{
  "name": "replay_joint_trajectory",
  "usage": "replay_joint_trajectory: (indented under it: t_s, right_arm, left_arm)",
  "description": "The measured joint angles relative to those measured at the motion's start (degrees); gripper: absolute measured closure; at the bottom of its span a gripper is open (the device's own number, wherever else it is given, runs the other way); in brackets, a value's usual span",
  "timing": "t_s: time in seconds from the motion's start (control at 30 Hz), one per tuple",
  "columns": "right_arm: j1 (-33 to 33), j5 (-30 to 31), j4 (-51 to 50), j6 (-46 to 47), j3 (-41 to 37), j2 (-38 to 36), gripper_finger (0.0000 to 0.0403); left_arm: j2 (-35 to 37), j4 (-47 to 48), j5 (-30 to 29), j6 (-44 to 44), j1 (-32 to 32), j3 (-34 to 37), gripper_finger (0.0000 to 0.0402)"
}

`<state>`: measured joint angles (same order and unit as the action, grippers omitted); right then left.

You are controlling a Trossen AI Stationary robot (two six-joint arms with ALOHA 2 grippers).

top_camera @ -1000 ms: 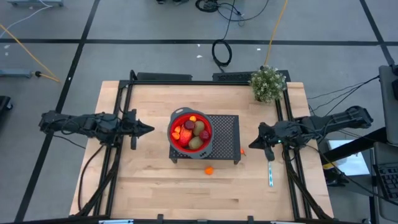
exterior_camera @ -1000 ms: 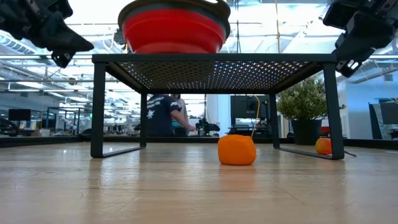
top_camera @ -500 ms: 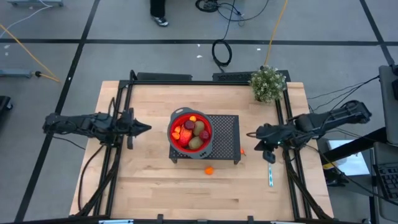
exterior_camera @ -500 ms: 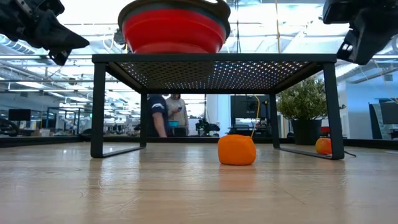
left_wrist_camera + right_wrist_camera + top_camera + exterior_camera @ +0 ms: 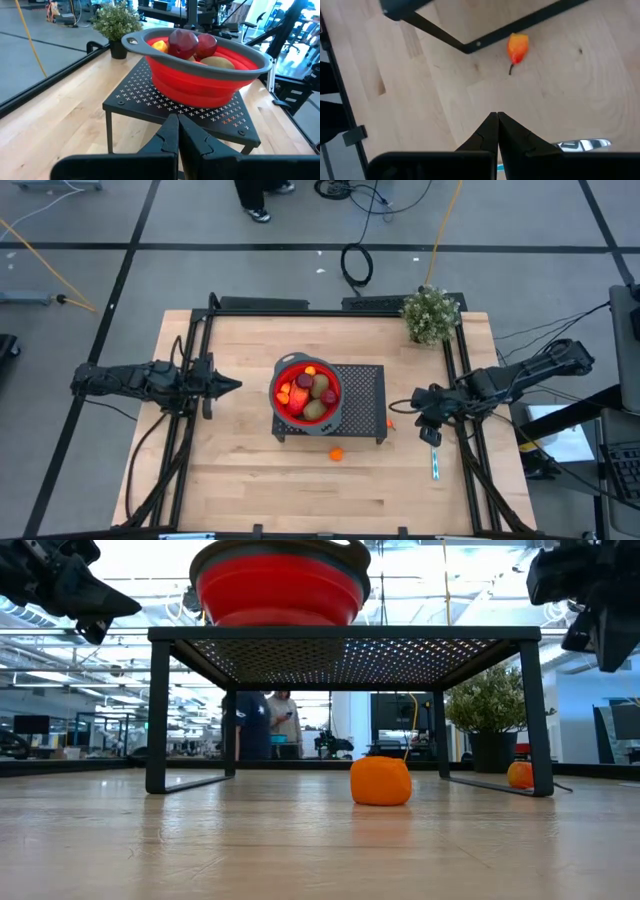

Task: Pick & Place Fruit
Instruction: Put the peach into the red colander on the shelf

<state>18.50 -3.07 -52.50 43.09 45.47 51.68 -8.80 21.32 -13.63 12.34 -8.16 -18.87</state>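
A red bowl (image 5: 307, 392) sits on a black mesh stand (image 5: 362, 385) and holds brown ovals, dark red pieces (image 5: 184, 42) and orange pieces. One orange ball (image 5: 336, 453) lies on the table in front of the stand, also in the low view (image 5: 380, 781). A small orange-yellow piece (image 5: 518, 47) with a thin stem lies by the stand's right leg (image 5: 390, 422). My left gripper (image 5: 177, 118) is shut and hovers level left of the bowl (image 5: 235, 385). My right gripper (image 5: 497, 116) is shut and points down at bare table, right of the stand (image 5: 400, 404).
A leafy potted plant (image 5: 430, 313) stands at the far right corner. A thin pale-handled utensil (image 5: 436, 460) lies on the table near my right arm. Black rails (image 5: 200, 350) run along the table's sides. People stand in the room beyond the table (image 5: 250, 725).
My right gripper has drawn back toward the table's right edge and, in the low view, sunk a little. My left gripper has eased slightly toward the left edge. The fruit and bowl have kept still.
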Motion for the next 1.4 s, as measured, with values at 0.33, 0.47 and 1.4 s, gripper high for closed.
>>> replay_joint_trajectory:
  t_s: [0.33, 0.47, 1.4]
  right_arm:
    - [0.0, 0.0, 5.0, 1.2, -3.9, -1.0, 0.0399]
    - [0.0, 0.0, 5.2, 1.3, -4.3, -1.0, 0.0381]
    - [0.0, 0.1, 5.1, -0.3, -4.4, -1.0, 0.0187]
  left_arm:
    - [0.0, -0.1, 0.1, 0.4, 0.0, 0.0, 0.0401]
    - [0.0, -0.1, 0.1, 0.4, 0.0, 0.0, 0.0401]
    - [0.0, -0.1, 0.3, 0.6, 0.0, 0.0, 0.04]
